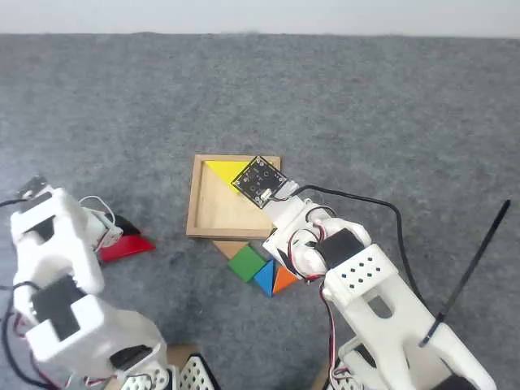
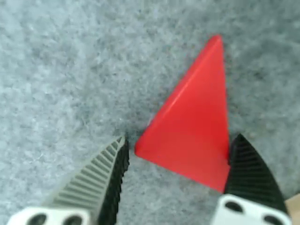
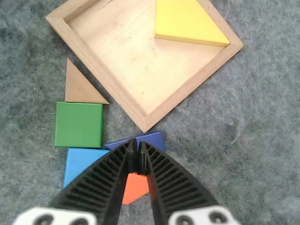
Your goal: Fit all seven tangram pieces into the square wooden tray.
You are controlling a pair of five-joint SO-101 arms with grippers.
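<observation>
Red is what's being dealt with right now: the red triangle (image 2: 192, 117) is straddled at its wide end by the left gripper (image 2: 180, 140). Its jaws are spread apart, with one finger set just beside one corner and the other at the opposite corner, so nothing is clamped yet. That piece is lying on the grey carpet (image 2: 61, 70), well apart from the wooden tray (image 3: 93, 72). The right gripper (image 3: 137, 145) is pinched together on nothing and held over the blue pieces (image 3: 84, 164) and the orange piece (image 3: 136, 190). A tray corner is just ahead of its tips, and the yellow triangle (image 3: 185, 23) is seated in the far corner beyond. The green square (image 3: 78, 124) and a plain wooden triangle (image 3: 78, 89) are parked off to one side of those tips, outside the tray. So the pickup of the red piece looks like the step in hand, with six pieces left outside. Next, the jaws would need to be closed squarely on the triangle's edges, then it's to be carried over and turned to fit beside the yellow one.
</observation>
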